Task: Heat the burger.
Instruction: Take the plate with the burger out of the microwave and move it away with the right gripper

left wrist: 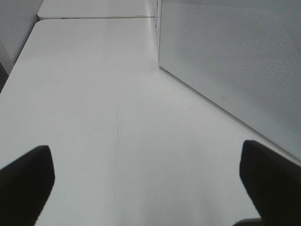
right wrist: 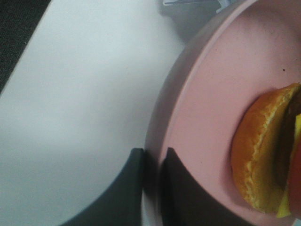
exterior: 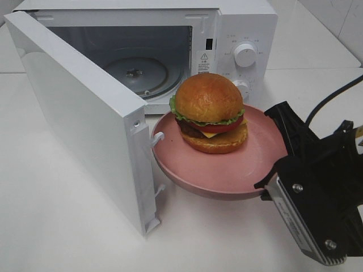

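We see the burger [exterior: 210, 112]: a glossy golden-brown domed bun over green lettuce, red tomato, yellow cheese and a dark patty. It sits on a pink plate [exterior: 227, 170], just beyond the right gripper [exterior: 271, 180], whose fingers [right wrist: 178, 197] are clenched on the plate's rim, one inside and one outside. The plate hangs above the white table [exterior: 57, 226], its far edge just beside the open door [exterior: 85, 119] of the white microwave [exterior: 238, 28]. The left gripper [left wrist: 146, 183] is released, its dark fingers [left wrist: 26, 181] spread wide over bare tabletop, the perforated door face near one side
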{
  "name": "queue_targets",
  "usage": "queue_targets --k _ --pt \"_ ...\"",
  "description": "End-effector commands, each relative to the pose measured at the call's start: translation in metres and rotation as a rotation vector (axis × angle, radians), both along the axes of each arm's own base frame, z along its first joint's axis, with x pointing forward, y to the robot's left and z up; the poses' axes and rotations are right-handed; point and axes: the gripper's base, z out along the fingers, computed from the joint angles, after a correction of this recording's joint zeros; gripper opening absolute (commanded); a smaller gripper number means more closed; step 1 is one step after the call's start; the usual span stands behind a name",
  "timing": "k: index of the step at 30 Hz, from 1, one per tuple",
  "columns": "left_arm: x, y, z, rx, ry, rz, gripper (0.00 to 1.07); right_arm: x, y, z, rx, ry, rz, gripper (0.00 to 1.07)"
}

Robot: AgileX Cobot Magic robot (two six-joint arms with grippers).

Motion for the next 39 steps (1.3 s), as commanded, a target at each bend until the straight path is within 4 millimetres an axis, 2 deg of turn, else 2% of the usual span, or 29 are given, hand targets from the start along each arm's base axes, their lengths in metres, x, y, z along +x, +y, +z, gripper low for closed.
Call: queue_targets --k 1,24,39 --pt "-0.002 0.000 0.000 -0.001 -0.020 0.000 1.00 -0.006 -0.005 0.008 0.058 -0.064 -0.030 0.00" --pt "-0.002 0.000 0.000 -0.001 -0.020 0.000 1.00 -0.054 -0.045 0.012 0.024 -0.040 -0.105 0.00" --pt "-0.002 0.000 0.000 -0.001 -0.020 0.000 1.00 -0.058 -0.065 0.013 -0.028 -0.006 -0.369 0.00"
